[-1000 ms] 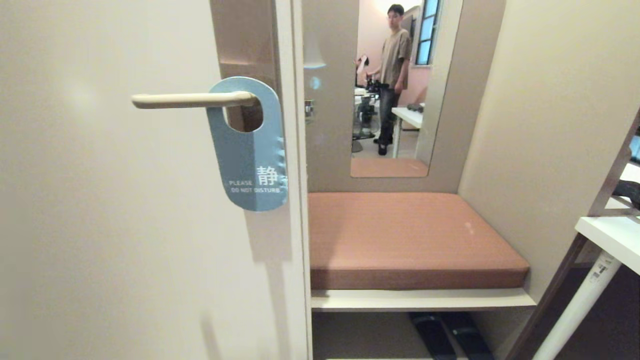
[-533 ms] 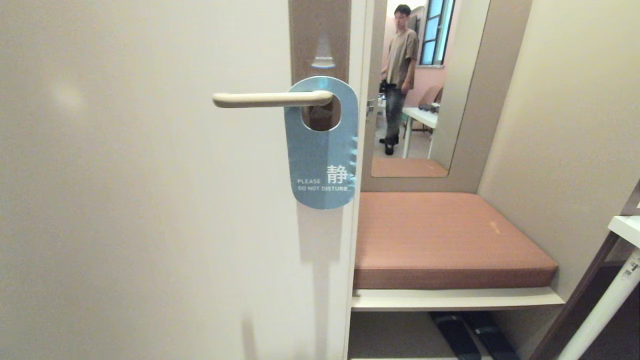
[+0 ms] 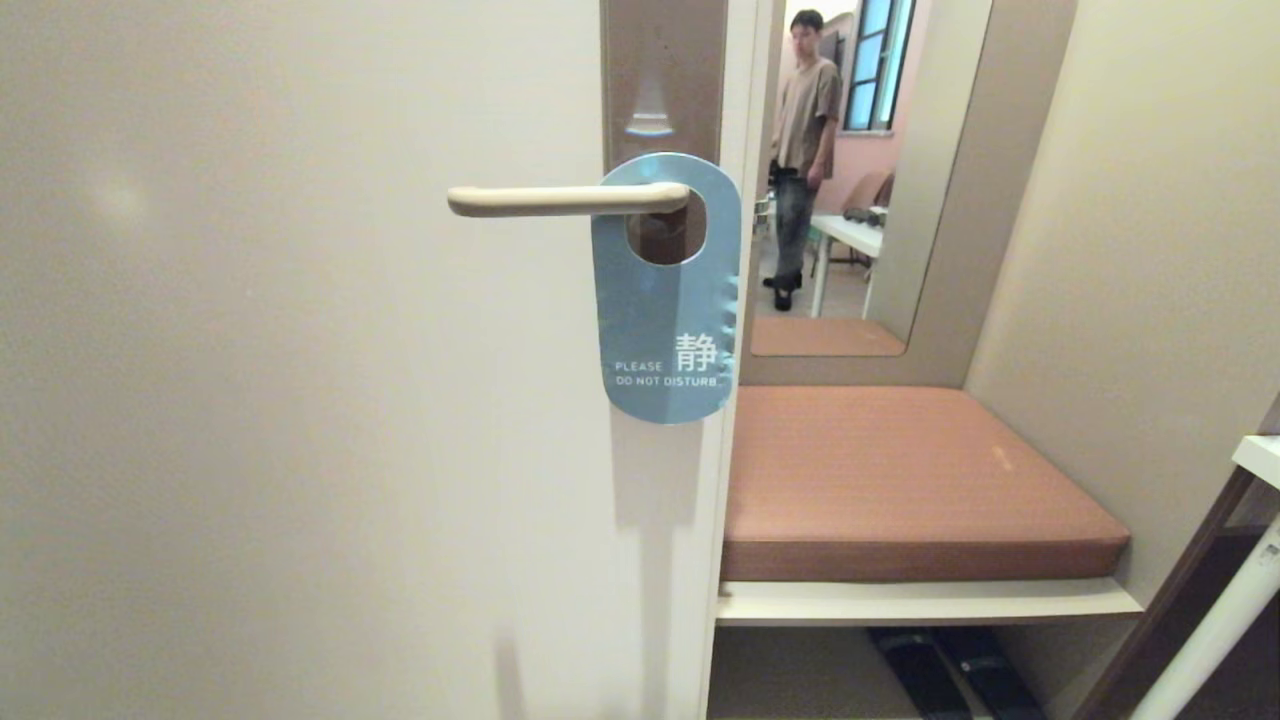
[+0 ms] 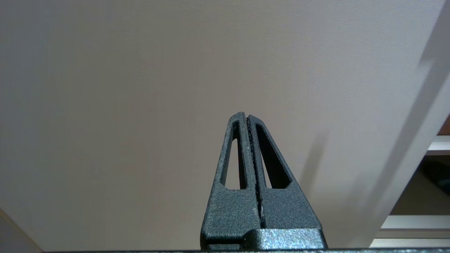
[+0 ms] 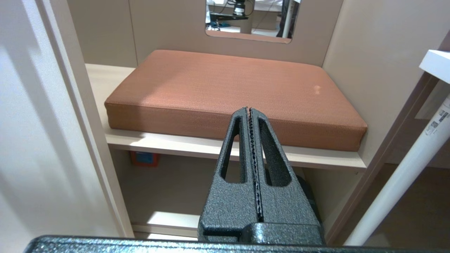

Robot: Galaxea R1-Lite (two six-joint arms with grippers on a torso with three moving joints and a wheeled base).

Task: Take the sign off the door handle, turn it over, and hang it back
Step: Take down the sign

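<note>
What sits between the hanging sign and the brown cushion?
In the head view, only the door's edge separates the sign from the cushion.

Hotel-style room: door sign [image 3: 668, 300], cushioned bench [image 3: 900, 480], wall mirror [image 3: 850, 200].

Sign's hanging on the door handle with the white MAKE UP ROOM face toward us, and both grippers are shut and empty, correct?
Not quite. The head view shows the sign on the door handle with its blue PLEASE DO NOT DISTURB face outward, not the white one. The rest holds: the left gripper and right gripper are shut and empty.
</note>
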